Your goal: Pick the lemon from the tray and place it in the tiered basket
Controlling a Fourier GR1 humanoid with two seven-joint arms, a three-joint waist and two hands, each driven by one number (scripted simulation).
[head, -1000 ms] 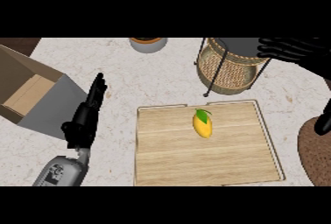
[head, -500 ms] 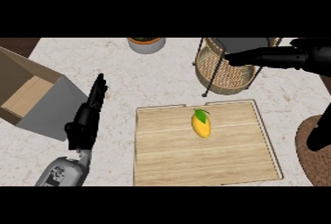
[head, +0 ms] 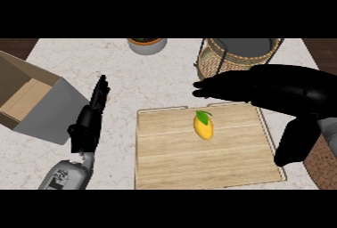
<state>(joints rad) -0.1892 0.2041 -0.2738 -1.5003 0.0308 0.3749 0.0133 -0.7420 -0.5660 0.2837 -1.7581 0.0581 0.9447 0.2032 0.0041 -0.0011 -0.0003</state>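
While the lemon (head: 204,125) lies on the tray (head: 197,164), the right hand (head: 263,87), fingers apparently relaxed, hovers before the basket (head: 223,60); left hand (head: 89,124) straight-fingered beside a box (head: 39,107).

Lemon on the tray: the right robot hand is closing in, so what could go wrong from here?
1. The lemon lies loose on the flat wooden tray; a touch from the right robot hand, open just above it, could roll it away.
2. That hand hangs close in front of the tiered basket, so lifting may clip its frame.
3. The big hand may hide the lemon from the head view during the grasp.
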